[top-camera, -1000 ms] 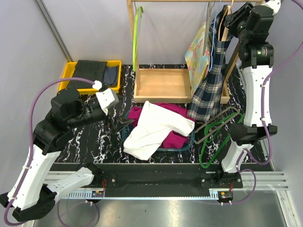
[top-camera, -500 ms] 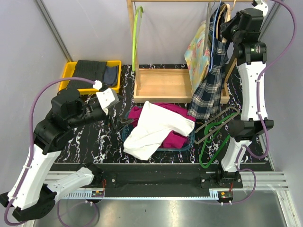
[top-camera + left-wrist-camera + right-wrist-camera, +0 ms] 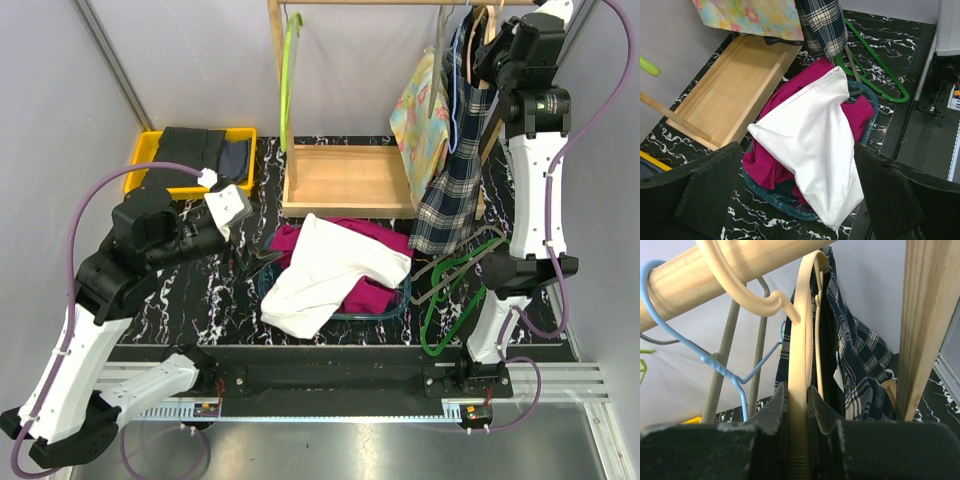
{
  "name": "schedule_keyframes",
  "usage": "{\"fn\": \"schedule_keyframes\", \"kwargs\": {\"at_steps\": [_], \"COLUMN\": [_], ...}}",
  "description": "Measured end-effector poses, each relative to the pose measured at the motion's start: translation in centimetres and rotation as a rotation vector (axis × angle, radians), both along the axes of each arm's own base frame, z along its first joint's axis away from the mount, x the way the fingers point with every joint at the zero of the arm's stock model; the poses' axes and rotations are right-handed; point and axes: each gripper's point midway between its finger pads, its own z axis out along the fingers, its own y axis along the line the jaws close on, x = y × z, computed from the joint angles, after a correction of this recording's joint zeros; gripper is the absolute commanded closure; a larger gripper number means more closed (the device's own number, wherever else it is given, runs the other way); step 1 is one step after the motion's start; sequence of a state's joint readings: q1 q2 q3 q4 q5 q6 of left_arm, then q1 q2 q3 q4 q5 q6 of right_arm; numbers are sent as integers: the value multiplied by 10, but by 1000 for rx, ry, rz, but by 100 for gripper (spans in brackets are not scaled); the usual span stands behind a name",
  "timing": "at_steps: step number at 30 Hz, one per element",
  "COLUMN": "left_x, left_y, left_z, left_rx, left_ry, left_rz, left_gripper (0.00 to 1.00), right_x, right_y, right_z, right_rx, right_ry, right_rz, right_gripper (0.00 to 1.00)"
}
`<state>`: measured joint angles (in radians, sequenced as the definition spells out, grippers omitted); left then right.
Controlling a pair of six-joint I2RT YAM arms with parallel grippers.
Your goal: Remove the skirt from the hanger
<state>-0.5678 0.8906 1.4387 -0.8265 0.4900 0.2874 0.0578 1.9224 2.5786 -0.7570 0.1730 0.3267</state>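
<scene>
Right end effector (image 3: 799,405) clamps the cream hooked hanger (image 3: 803,315) just under the round wooden rail (image 3: 715,270), likely to steady it. Navy plaid skirt (image 3: 860,375) hangs just beyond. Left end effector (image 3: 228,205) gapes wide, idle.

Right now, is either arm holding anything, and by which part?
The right gripper has its jaws closed on the cream hanger, on its curved frame beside the plaid skirt that hangs from it. The left gripper is open, holding nothing.
</scene>
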Motion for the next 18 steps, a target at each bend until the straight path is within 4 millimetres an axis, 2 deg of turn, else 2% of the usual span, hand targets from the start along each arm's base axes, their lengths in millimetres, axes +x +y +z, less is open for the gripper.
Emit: {"fn": "schedule_keyframes", "kwargs": {"at_steps": [5,8,11,16,18], "left_x": [1,1,-1,-4,-4], "left_y": [0,0,-1,-3,-5], "left_z": [-1,0,2,9,10], "left_rx": [-5,-10,-21,-46,-54], "left_ry": [6,8,16,27,39], "left_rz": [6,5,0,-18,-23], "left_gripper": [1,1,1,1,1], "right_x": [-9,-29,-75,-170,-191], "right_y": [3,4,3,4,7], "right_z": [-8,-10,-7,3,14], "right_rx": [-7,-8,-16,-63,-85], "right_ry": [19,5,-15,-50,-67], "right_rz": [25,37,48,88,106], "right_gripper": [100,100,100,100,100]}}
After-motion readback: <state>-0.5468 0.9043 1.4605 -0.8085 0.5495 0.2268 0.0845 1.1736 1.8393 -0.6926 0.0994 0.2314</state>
